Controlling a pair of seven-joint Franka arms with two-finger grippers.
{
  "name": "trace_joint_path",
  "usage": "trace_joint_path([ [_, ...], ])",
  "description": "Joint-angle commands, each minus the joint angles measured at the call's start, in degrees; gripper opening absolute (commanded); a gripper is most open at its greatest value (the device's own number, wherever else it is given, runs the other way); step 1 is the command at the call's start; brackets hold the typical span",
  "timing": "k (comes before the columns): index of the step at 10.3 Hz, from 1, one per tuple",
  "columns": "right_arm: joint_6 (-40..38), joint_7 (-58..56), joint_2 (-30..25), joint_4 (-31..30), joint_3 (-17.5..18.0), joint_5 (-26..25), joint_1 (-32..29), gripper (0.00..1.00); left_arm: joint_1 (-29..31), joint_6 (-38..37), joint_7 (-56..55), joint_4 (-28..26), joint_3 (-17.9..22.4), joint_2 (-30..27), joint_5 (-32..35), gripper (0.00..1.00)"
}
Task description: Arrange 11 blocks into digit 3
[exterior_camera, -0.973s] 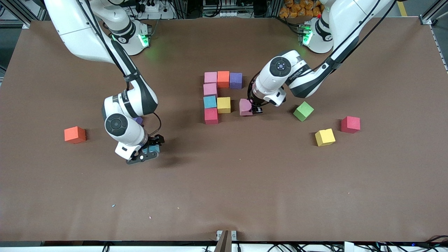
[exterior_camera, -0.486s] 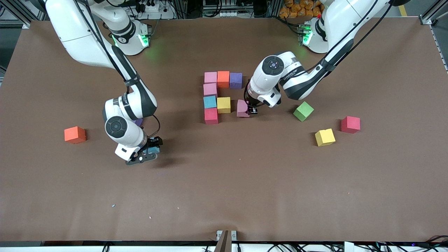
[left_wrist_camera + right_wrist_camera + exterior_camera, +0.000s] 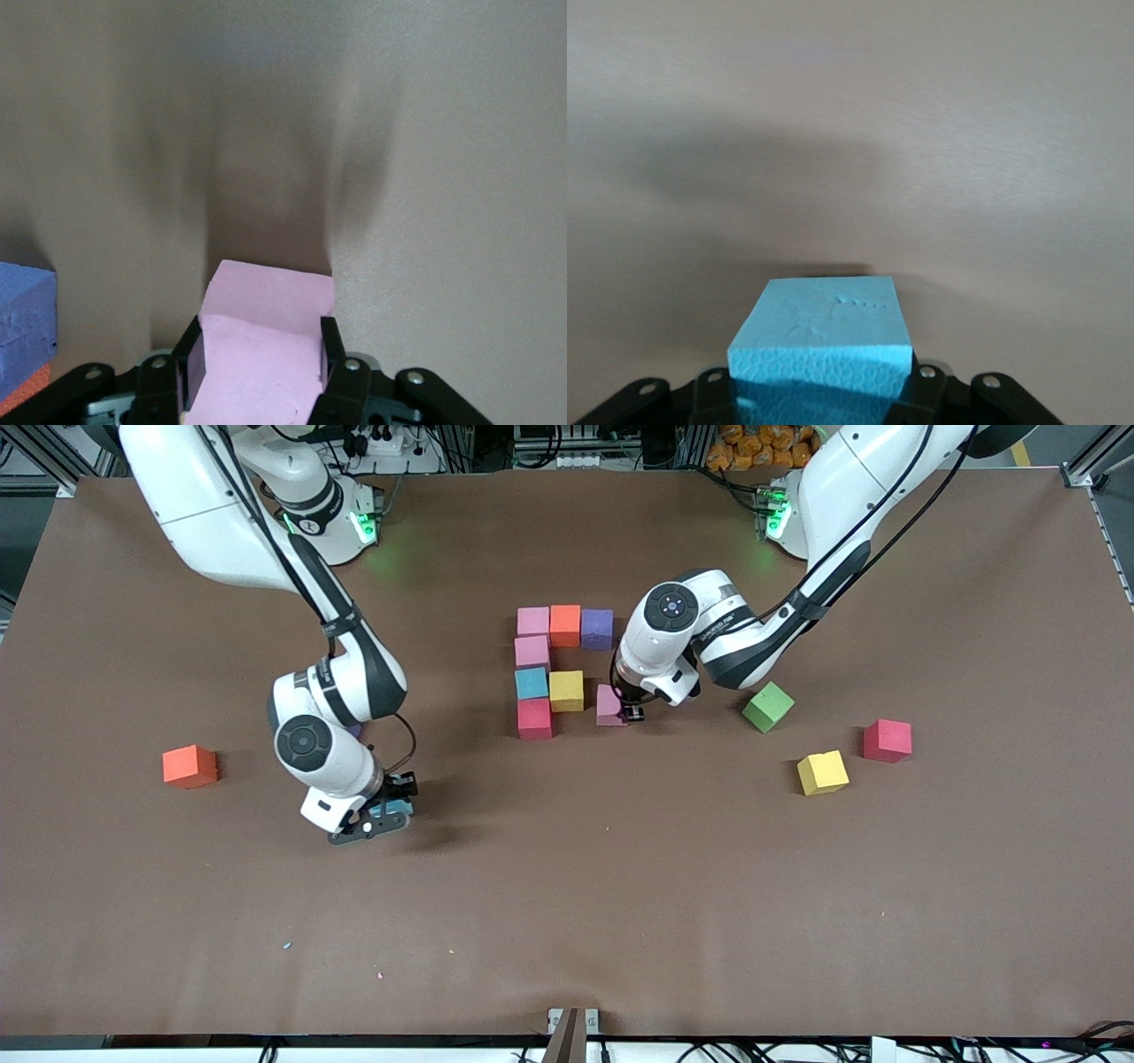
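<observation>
The partly built digit 3 lies mid-table: pink (image 3: 533,621), orange (image 3: 565,624) and purple (image 3: 597,629) blocks in a row, then pink (image 3: 532,652), cyan (image 3: 532,683) with yellow (image 3: 566,690) beside it, and red (image 3: 534,718). My left gripper (image 3: 631,710) is shut on a pink block (image 3: 609,705), low and close beside the yellow block; in the left wrist view the pink block (image 3: 266,345) fills the left gripper (image 3: 261,347). My right gripper (image 3: 381,815) is shut on a cyan block (image 3: 388,808), low over bare table toward the right arm's end; the right wrist view shows the block (image 3: 824,341) in the gripper (image 3: 819,385).
Loose green (image 3: 768,707), red (image 3: 887,740) and yellow (image 3: 822,772) blocks lie toward the left arm's end. A loose orange block (image 3: 190,766) lies toward the right arm's end. The purple block's corner (image 3: 22,323) shows in the left wrist view.
My left gripper has carried the pink block closer to the yellow block of the figure. My right gripper, open before, has closed on the cyan block and shifted only slightly.
</observation>
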Motion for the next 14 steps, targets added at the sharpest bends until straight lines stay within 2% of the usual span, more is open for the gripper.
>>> trace_joint_path([
  [1,-3.9,6.4,-0.3,3.7,0.1,-0.1,3.3,0.22,-1.1,-1.4,-9.0,0.3,0.2,-1.1,2.1,0.00],
  [3,-3.9,11.6,0.0,4.4,0.2,0.1,6.4,0.22,-2.1,-3.0,-11.6,0.0,0.2,-1.3,2.2,0.00],
  [6,-3.9,18.8,2.0,7.5,0.0,6.6,12.3,0.22,-2.6,-3.0,-14.3,0.2,0.0,-1.7,2.2,0.00],
  [14,-3.2,29.2,10.7,15.3,0.0,6.3,18.7,0.22,-3.7,-2.9,-15.7,0.6,-0.1,-1.3,2.2,0.00],
])
